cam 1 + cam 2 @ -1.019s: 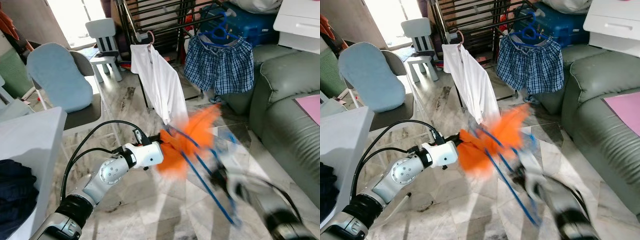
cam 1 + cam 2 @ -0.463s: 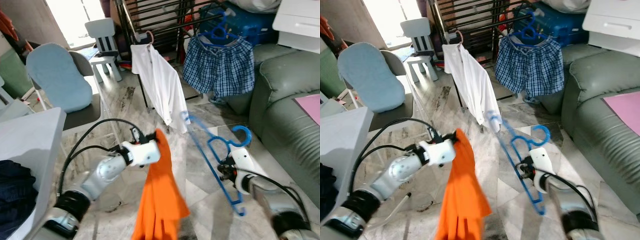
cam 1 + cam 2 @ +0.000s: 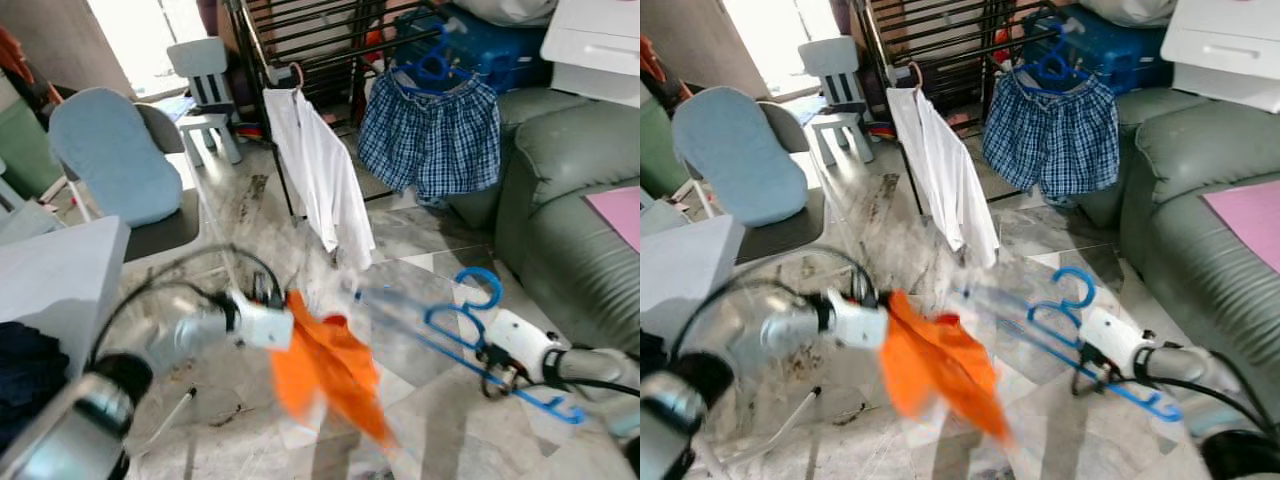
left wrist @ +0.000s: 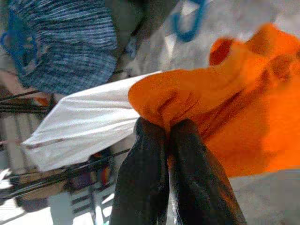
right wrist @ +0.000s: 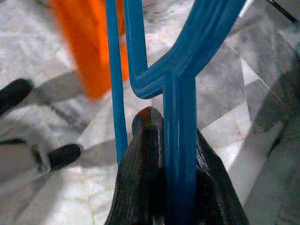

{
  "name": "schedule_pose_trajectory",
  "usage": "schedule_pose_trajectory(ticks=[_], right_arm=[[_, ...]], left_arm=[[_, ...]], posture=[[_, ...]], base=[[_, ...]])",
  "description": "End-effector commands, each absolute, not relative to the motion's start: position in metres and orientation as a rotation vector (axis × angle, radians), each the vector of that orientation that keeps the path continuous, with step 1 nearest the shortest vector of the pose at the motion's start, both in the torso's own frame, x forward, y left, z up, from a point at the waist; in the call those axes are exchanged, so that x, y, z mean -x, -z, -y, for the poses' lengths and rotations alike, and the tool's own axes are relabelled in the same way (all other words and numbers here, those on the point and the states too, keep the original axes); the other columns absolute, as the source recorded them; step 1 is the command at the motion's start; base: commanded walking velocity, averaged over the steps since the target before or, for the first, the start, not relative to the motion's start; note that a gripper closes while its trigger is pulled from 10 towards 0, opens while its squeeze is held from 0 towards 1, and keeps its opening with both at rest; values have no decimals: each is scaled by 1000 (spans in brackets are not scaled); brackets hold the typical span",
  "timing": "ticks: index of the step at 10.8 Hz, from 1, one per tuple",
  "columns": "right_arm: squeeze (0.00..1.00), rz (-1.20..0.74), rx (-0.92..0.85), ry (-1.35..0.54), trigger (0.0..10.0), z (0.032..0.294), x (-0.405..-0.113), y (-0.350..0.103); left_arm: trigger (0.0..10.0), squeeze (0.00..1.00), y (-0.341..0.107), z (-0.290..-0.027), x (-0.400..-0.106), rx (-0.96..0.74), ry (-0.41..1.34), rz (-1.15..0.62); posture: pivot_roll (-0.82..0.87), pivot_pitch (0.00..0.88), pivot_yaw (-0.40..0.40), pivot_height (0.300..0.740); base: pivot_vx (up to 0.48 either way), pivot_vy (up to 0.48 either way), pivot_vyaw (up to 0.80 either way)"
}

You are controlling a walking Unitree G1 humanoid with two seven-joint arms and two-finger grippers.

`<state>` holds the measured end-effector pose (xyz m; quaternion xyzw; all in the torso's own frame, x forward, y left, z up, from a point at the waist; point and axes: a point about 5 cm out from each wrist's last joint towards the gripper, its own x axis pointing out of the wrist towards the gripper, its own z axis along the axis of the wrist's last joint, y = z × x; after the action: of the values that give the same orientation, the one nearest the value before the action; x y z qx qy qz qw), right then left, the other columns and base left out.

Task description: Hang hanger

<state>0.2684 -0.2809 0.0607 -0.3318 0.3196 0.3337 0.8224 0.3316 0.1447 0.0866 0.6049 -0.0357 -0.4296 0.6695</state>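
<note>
Right gripper (image 5: 161, 140) clamped on blue hanger (image 3: 470, 325), left gripper (image 4: 161, 136) pinching orange garment (image 3: 330, 365)

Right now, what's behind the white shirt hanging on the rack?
Behind the white shirt stand the dark metal bars of the drying rack, with a white plastic child's chair further back. The shirt covers the rack's lower part.
</note>
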Motion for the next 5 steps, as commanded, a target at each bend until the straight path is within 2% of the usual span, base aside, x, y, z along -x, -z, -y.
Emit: schedule_pose_trajectory(ticks=[1, 2, 5], right_arm=[[0, -663, 728, -781, 10000, 272, -268, -61], [0, -672, 718, -845, 10000, 269, -262, -60], [0, -688, 727, -884, 10000, 264, -259, -55]], left_arm=[[10000, 0, -93, -154, -337, -1392, 936, 78], [10000, 0, -95, -153, -339, -1417, 931, 110], [10000, 0, -99, -150, -342, -1400, 926, 132]], posture=[[-146, 0, 158, 740], [-147, 0, 159, 740], [-145, 0, 159, 740]], base=[[0, 0, 0], [0, 0, 0], [0, 0, 0]])
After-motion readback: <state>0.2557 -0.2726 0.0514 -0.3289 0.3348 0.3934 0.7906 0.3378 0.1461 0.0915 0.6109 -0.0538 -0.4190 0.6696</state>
